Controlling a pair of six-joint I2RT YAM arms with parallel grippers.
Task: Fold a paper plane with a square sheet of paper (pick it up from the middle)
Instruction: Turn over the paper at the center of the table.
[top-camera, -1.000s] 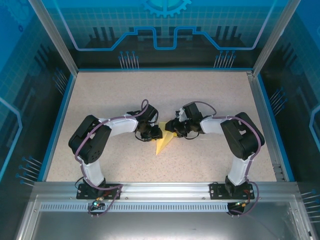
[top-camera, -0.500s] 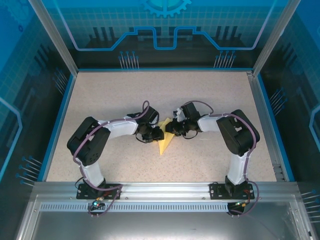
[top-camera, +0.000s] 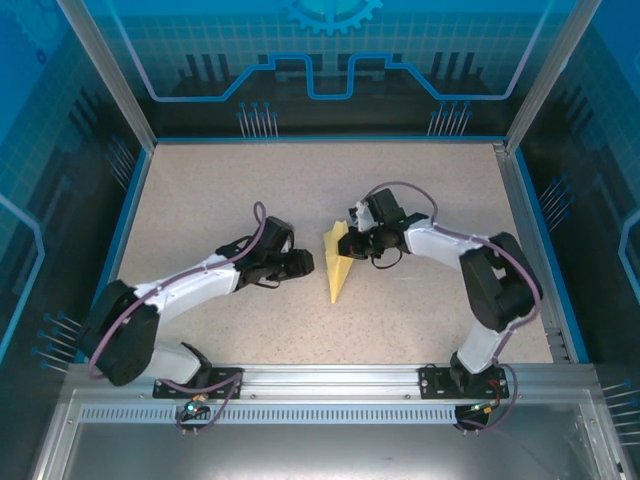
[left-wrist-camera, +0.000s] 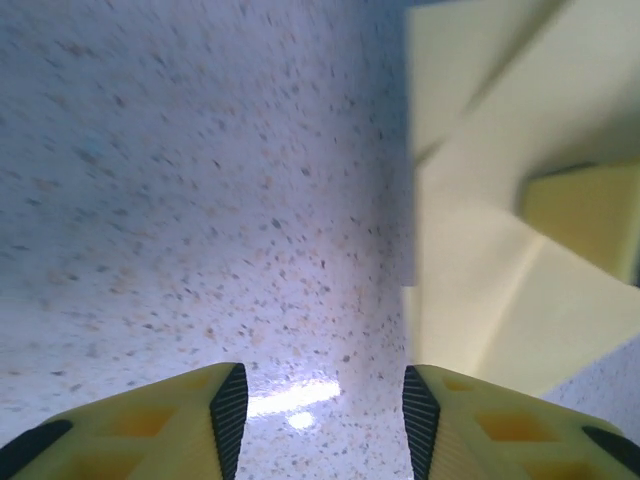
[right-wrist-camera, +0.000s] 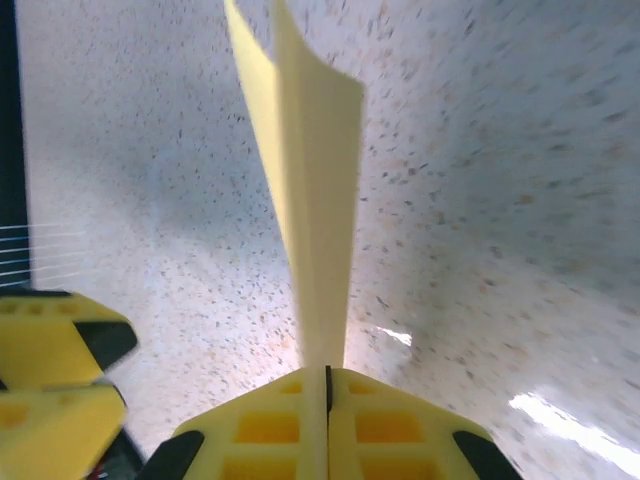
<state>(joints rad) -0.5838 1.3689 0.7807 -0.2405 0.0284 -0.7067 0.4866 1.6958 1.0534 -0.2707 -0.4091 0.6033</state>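
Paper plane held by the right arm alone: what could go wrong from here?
1. The right fingers pinch only the wide end of the paper plane; its long free length could sag, pivot or slip out when moved.
2. The left fingers stand open close beside it; a careless approach could crumple a wing.

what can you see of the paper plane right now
The paper plane is a slim, pale-yellow folded dart with creased layers. Its point faces the arm bases and its wide end faces away. The right end effector is shut on it, holding the folded layers upright on edge near the middle of the speckled table.
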